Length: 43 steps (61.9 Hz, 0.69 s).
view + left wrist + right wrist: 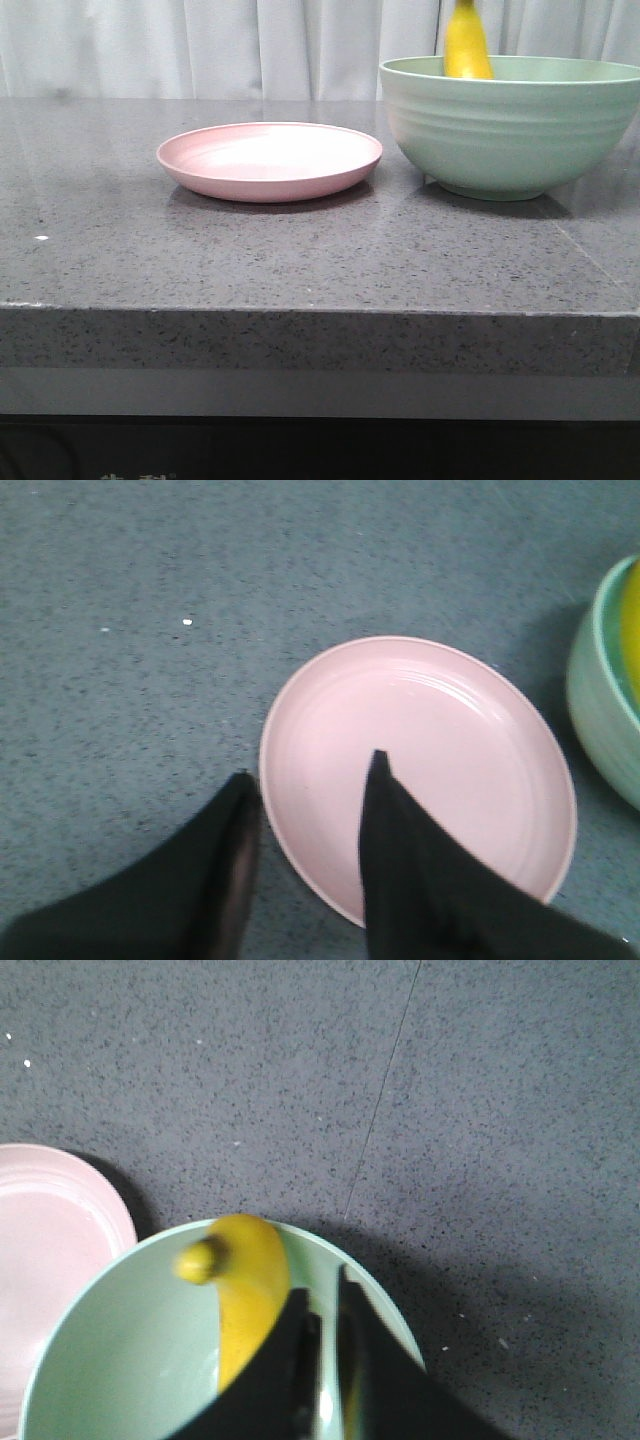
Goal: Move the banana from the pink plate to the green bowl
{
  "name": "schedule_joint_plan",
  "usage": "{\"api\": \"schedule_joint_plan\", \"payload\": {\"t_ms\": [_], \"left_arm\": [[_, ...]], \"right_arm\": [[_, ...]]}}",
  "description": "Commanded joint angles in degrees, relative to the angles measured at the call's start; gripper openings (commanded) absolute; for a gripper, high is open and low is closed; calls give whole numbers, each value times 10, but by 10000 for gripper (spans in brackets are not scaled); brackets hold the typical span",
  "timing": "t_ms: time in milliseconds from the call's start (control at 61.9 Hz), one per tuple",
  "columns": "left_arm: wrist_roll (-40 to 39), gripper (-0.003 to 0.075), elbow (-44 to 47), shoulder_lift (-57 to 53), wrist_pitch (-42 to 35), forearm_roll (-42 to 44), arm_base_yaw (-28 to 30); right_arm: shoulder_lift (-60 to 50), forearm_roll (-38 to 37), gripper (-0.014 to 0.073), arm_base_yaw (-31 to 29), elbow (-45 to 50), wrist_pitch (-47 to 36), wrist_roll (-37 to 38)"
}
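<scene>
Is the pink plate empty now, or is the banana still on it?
Empty. The pink plate shows only its bare surface; the banana stands upright inside the rim of the green bowl.

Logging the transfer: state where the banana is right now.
In the front view the banana stands nearly upright over the green bowl at the right, its lower end below the rim; the pink plate to the left is bare.

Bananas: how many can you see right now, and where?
1. The banana stands on end in the green bowl, beside the right gripper. The pink plate holds none. The bowl's floor is partly hidden.
</scene>
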Motion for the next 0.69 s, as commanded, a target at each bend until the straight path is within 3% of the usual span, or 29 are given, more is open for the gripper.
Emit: {"api": "schedule_joint_plan", "payload": {"t_ms": [0, 16, 194, 339, 501, 678], "left_arm": [[-7, 16, -20, -22, -41, -5, 28], [-7, -20, -20, -22, -40, -6, 35], [-17, -18, -14, -41, -43, -8, 88], [-20, -18, 38, -98, -91, -8, 138], [-20, -18, 135, -182, -124, -1, 185], [-19, -18, 251, -292, -197, 11, 195]], "right_arm": [[-35, -4, -60, -3, -18, 40, 7], [-36, -6, -56, -3, -18, 40, 8], [-57, -12, -60, -3, -15, 38, 19], [-113, -12, -60, -3, 39, -10, 19], [-224, -12, -60, -3, 202, -127, 19], [-389, -12, -60, -3, 491, -315, 18]]}}
